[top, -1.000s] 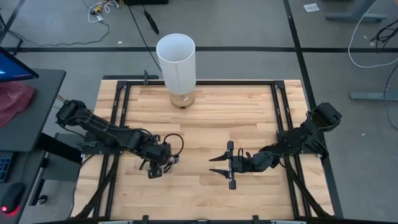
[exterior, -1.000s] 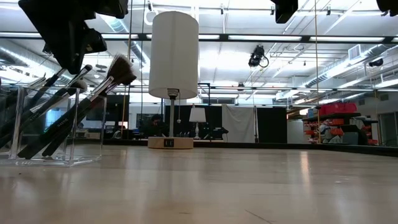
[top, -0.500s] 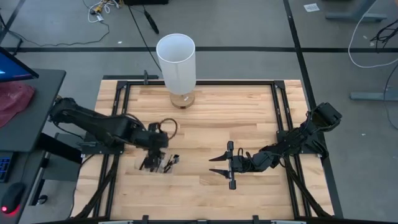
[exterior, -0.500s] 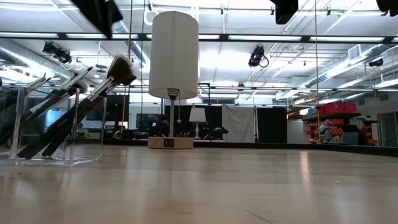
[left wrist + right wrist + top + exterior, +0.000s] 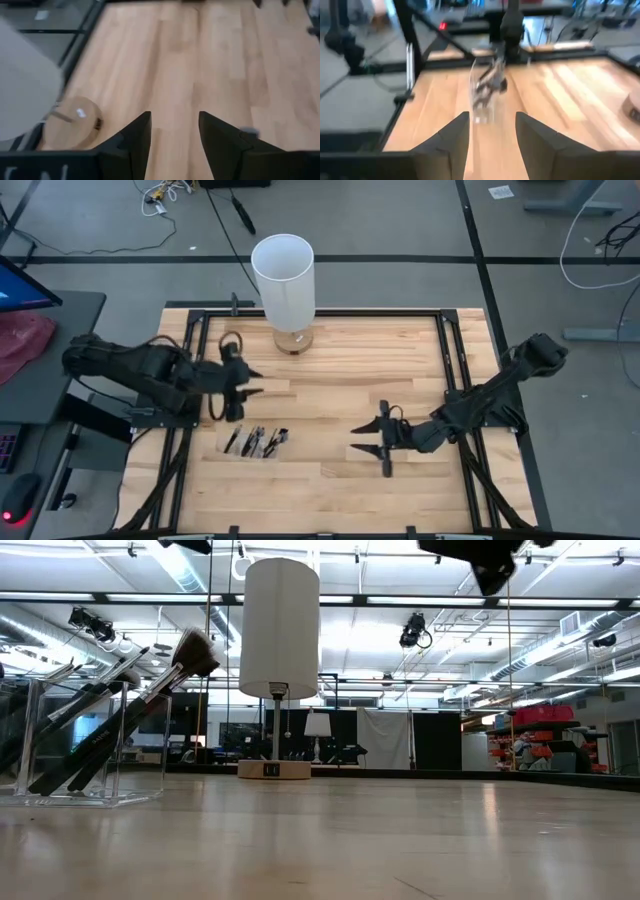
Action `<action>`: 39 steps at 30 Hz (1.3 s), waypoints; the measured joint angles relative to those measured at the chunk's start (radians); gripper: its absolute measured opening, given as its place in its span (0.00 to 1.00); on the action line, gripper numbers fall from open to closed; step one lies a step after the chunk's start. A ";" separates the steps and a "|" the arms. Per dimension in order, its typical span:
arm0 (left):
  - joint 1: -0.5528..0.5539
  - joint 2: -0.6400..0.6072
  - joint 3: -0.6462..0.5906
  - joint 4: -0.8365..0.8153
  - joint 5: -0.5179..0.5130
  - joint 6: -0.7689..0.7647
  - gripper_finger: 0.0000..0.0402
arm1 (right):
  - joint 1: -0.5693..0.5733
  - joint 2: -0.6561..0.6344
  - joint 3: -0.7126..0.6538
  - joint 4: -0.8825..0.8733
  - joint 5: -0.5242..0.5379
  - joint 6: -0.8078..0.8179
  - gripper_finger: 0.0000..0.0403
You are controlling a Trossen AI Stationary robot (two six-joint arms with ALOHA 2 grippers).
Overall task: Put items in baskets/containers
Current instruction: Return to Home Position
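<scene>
Several thin dark makeup brushes (image 5: pixel 258 442) stand slanted in the small clear container (image 5: pixel 232 442) on the wooden table. In the low view the brushes (image 5: pixel 130 705) lean against the container's (image 5: pixel 30 740) rim, bristle tips up. My left gripper (image 5: pixel 255 380) is open and hovers on the far side of the container, pointing toward the table's right; its wrist view (image 5: pixel 175 117) looks past it at bare wood. My right gripper (image 5: pixel 355 438) is open, to the right of the container and pointing at it. Its wrist view (image 5: pixel 491 117) shows the container (image 5: pixel 487 87) straight ahead.
A tall white cylinder lamp (image 5: pixel 283 280) stands on a round wooden base (image 5: pixel 72 122) near the table's far edge, close to my left gripper. A black frame (image 5: pixel 450 360) runs around the table. Bare wood lies between the two grippers.
My left gripper has risen from above the container and drawn back toward the far-left, turning to point toward the table's right; it has left the low view. The brushes stay leaning in the container. My right gripper has shifted a little toward the table's right edge.
</scene>
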 joint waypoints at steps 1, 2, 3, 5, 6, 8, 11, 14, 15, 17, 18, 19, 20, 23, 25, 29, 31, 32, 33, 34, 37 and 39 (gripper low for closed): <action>0.014 -0.015 0.000 0.000 -0.004 0.007 0.42 | 0.000 -0.036 0.000 -0.070 -0.020 0.018 0.40; 0.028 -0.029 0.000 0.001 -0.010 0.016 0.42 | 0.000 -0.069 0.000 -0.139 -0.041 0.027 0.40; 0.042 -0.042 0.000 0.005 -0.014 0.022 0.42 | 0.000 -0.103 0.000 -0.208 -0.066 0.027 0.40; 0.067 -0.074 -0.025 0.060 -0.017 0.043 0.42 | 0.000 -0.174 0.000 -0.327 -0.134 0.019 0.38; 0.079 -0.096 -0.054 0.104 -0.017 0.055 0.42 | -0.001 -0.208 0.000 -0.384 -0.173 0.002 0.37; 0.103 -0.140 -0.132 0.195 -0.012 0.082 0.42 | -0.001 -0.275 -0.006 -0.467 -0.234 -0.043 0.34; 0.137 -0.210 -0.267 0.320 -0.001 0.099 0.42 | -0.024 -0.402 -0.057 -0.477 -0.258 -0.096 0.27; 0.163 -0.281 -0.400 0.448 0.001 0.095 0.42 | -0.089 -0.564 -0.153 -0.475 -0.280 -0.095 0.18; 0.172 -0.304 -0.441 0.486 0.002 0.094 0.42 | -0.122 -0.620 -0.188 -0.469 -0.296 -0.086 0.15; 0.192 -0.347 -0.514 0.557 0.027 0.095 0.42 | -0.205 -0.744 -0.255 -0.465 -0.339 -0.068 0.09; 0.202 -0.370 -0.547 0.594 0.059 0.099 0.42 | -0.251 -0.799 -0.284 -0.449 -0.375 -0.054 0.06; 0.214 -0.396 -0.576 0.625 0.093 0.099 0.42 | -0.296 -0.852 -0.311 -0.439 -0.418 -0.040 0.03; 0.228 -0.416 -0.602 0.653 0.122 0.099 0.42 | -0.339 -0.897 -0.336 -0.437 -0.464 -0.029 0.02; 0.274 -0.481 -0.656 0.691 0.161 0.099 0.42 | -0.457 -1.005 -0.390 -0.433 -0.593 -0.012 0.02; 0.305 -0.520 -0.680 0.694 0.161 0.099 0.42 | -0.517 -1.054 -0.414 -0.435 -0.646 -0.002 0.02; 0.353 -0.598 -0.727 0.691 0.166 0.094 0.42 | -0.588 -1.110 -0.461 -0.438 -0.743 -0.013 0.01; 0.369 -0.636 -0.751 0.690 0.167 0.093 0.42 | -0.610 -1.137 -0.485 -0.423 -0.746 -0.039 0.01; 0.374 -0.653 -0.761 0.689 0.168 0.090 0.42 | -0.622 -1.156 -0.496 -0.414 -0.746 -0.040 0.01; 0.377 -0.669 -0.771 0.689 0.170 0.083 0.42 | -0.632 -1.173 -0.510 -0.400 -0.745 -0.039 0.01; 0.379 -0.683 -0.782 0.689 0.175 0.074 0.42 | -0.642 -1.189 -0.523 -0.388 -0.744 -0.035 0.01; 0.379 -0.718 -0.807 0.686 0.180 0.064 0.42 | -0.659 -1.238 -0.564 -0.385 -0.746 -0.014 0.01; 0.378 -0.737 -0.823 0.686 0.179 0.051 0.42 | -0.663 -1.269 -0.601 -0.379 -0.746 0.006 0.00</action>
